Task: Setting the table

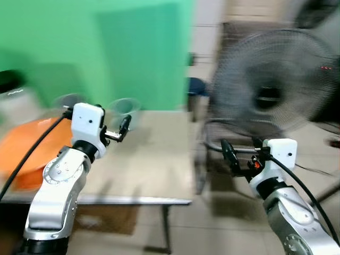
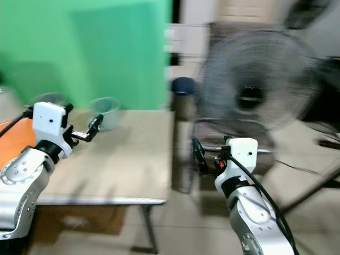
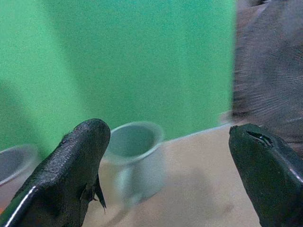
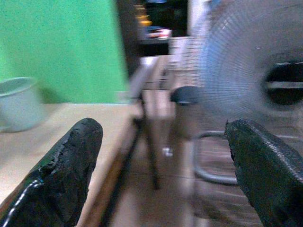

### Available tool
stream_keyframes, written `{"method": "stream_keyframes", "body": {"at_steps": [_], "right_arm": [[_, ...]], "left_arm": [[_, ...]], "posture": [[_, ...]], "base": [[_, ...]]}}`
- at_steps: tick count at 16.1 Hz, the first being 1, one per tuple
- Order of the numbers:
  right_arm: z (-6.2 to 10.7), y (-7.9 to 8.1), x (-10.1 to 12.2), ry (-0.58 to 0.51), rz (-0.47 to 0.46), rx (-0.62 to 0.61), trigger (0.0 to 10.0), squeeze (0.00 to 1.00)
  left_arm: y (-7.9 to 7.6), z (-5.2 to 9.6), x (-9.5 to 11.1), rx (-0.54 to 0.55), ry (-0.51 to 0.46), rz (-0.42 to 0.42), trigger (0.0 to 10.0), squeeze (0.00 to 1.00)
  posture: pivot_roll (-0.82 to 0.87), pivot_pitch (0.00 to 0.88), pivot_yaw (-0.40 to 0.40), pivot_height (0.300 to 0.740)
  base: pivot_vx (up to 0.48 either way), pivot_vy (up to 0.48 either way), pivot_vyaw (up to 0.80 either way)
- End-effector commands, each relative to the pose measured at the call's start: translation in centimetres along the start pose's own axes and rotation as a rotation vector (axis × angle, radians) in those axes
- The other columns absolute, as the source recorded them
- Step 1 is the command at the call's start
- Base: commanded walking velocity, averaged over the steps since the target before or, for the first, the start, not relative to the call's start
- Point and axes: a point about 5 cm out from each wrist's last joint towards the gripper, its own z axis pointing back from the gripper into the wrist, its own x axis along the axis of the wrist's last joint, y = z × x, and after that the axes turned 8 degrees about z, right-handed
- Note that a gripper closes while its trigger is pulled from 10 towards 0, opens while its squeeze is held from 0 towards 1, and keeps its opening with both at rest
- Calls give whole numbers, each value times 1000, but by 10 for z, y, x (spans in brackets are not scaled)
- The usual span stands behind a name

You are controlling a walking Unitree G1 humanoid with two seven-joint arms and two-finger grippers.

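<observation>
Motion blur is seen across both eye views. 2 pale mugs (image 1: 125,110) are stood at the far edge of the table (image 1: 149,164), against the green wall (image 1: 106,48), beside an orange object (image 1: 32,149). The left claw (image 1: 118,131) is held spread and empty, just short of the nearer mug. The right claw (image 1: 237,159) is spread beyond the table's edge, before a floor fan (image 1: 271,90). Nothing is judged laid yet; setting remains.

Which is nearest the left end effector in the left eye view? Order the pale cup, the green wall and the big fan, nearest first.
From the left end effector:
1. Pale cup, on the table just beyond it.
2. Green wall, behind the table.
3. Big fan, off to the robot's right, on the floor.
</observation>
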Motion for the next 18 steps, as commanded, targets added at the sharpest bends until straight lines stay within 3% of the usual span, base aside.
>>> {"method": "stream_keyframes", "body": {"at_steps": [1,5,6,11,12,13,15,18], "right_arm": [[0,-3,2,-1,12,-11,10000,0],[0,-1,1,16,33,63,10000,0],[0,-1,1,19,39,92,10000,0],[-3,-5,7,2,98,119,10000,0],[-3,-6,8,-1,105,124,10000,0],[-4,-6,9,-1,117,146,10000,0],[-8,-2,9,-3,151,217,10000,0],[-11,7,14,-30,188,312,10000,0]], "left_arm": [[-3,-1,0,-11,7,-2,10000,0],[8,0,-10,86,68,-5,10000,12],[13,0,-10,119,64,13,10000,1000],[24,-6,-24,139,195,61,10000,1000],[25,-7,-27,134,215,54,10000,259],[26,-9,-30,125,229,53,10000,0],[30,-19,-39,75,276,59,10000,0],[49,-33,-46,100,307,-10,10000,0]], "posture": [[61,0,30,740],[59,0,27,740],[59,0,27,740],[42,0,30,740],[42,0,30,740],[39,0,25,740],[45,0,16,740],[40,0,20,740]], "base": [[285,0,0],[136,0,0],[0,0,0],[0,0,0],[0,0,0],[0,0,0],[0,0,0],[0,0,0]]}}
